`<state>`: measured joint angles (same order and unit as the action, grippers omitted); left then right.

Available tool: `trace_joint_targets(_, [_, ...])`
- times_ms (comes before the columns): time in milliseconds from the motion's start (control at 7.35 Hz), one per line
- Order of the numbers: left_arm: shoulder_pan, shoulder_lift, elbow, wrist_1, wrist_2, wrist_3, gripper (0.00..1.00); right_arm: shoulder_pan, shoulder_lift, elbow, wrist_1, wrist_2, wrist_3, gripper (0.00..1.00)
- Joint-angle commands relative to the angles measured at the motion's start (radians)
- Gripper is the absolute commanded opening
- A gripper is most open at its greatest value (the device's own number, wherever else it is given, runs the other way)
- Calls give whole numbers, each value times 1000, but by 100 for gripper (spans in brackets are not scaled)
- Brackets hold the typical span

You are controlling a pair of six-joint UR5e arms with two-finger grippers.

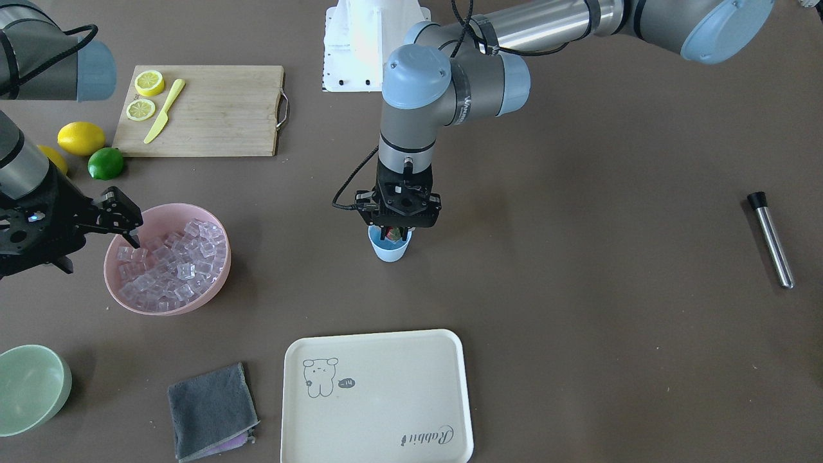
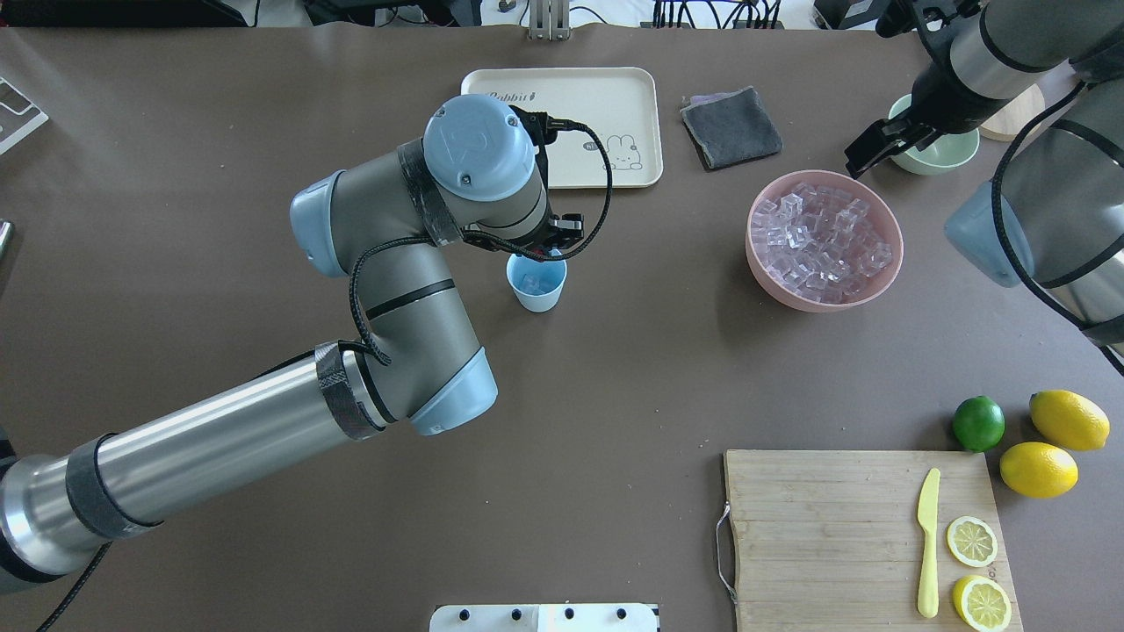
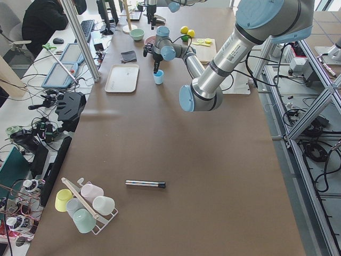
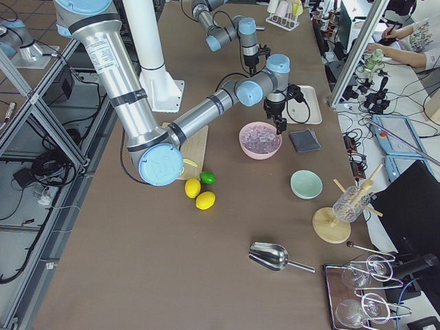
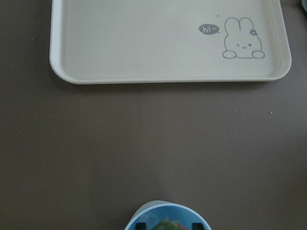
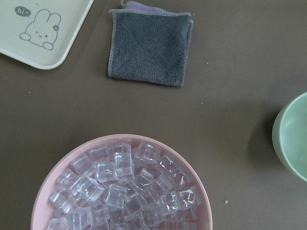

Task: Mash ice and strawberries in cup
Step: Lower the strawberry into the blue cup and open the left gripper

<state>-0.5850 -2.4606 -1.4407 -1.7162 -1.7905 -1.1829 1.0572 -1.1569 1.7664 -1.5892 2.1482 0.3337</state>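
The left gripper's (image 1: 394, 230) jaws stand only narrowly apart, opening to let go of the strawberry (image 5: 167, 223). Its fingertips (image 5: 140, 224) dip just inside the mouth of the cup (image 1: 389, 251). The red berry with its green top sits between the two tips, about level with the rim and over the cup's inside. The gripper points straight down. A pale, cube-like piece of ice (image 2: 530, 281) lies at the cup's bottom. The cup stands upright near the middle of the table (image 1: 578, 270), a little toward the edge far from the robot.

Between the cup and that far edge lies a cream tray (image 1: 386, 392) with a rabbit drawing, near the cup but apart from it. Along the same edge, toward the robot's right, lie a folded grey cloth (image 1: 209, 408) and, by the corner, a pale green bowl (image 1: 32, 386).

The right gripper's (image 1: 101, 254) jaws are spread wide and hold nothing. It hangs at the rim of a pink bowl (image 1: 206, 299) heaped with ice cubes (image 1: 170, 267), well apart from the cup.

Near the robot's own edge at the right end, a wooden cutting board (image 1: 218, 109) carries two lemon slices (image 1: 148, 82) and a yellow knife (image 1: 164, 110). Two lemons (image 2: 1068, 420) and a lime (image 1: 105, 163) lie just beside it.

A metal rod (image 1: 771, 241) with a black end lies toward the table's left end.
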Motion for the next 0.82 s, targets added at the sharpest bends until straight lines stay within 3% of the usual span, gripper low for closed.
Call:
trace_joint_targets(0, [1, 5, -13, 1, 0, 0, 63, 0, 5, -1, 0, -1, 2, 95])
trace_joint_targets(136, [1, 9, -24, 3, 2, -3, 73, 0, 3, -1, 0, 1, 1, 95])
trace_joint_targets(272, [2, 28, -44, 1, 6, -1, 93, 7, 5, -1, -2, 5, -4, 95])
trace_joint_targets(408, [1, 81, -90, 0, 38, 9, 94, 57, 2, -8, -5, 22, -40, 94])
trace_joint_targets(681, [-82, 207, -168, -3, 28, 121, 97, 166, -50, -48, -3, 138, -250, 94])
